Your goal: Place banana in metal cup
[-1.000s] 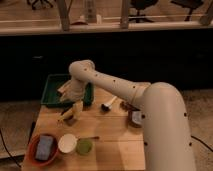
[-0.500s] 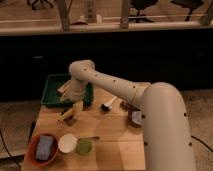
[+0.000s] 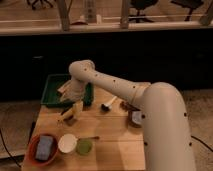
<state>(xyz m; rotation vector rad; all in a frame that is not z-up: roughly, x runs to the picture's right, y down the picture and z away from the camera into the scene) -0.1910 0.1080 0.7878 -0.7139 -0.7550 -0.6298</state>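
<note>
One pale robot arm (image 3: 125, 90) reaches from the lower right across the wooden desk (image 3: 107, 132) toward its far left part, where its hand (image 3: 76, 111) hangs low just in front of a green tray (image 3: 55, 90). The hand points down at the desk, and its fingers are open, not holding the banana (image 3: 67, 114), a small yellow curved piece low down to the left of the hand; whether it touches the wood cannot be told. Near the front left corner sits a round orange-brown bowl (image 3: 33, 150) holding a dark bluish block (image 3: 45, 147). Just right of it stands a white cup (image 3: 67, 143), and touching that on the right a green cup (image 3: 84, 146). A thin dark utensil (image 3: 90, 138) lies just behind these cups. Farther back, near the middle of the desk, lies a brush-like tool (image 3: 107, 104) with a pale handle and a dark head. At the right edge, partly hidden by the arm, stands a metal cup (image 3: 135, 119), well apart from the banana, with another dark item (image 3: 127, 105) just behind it.
</note>
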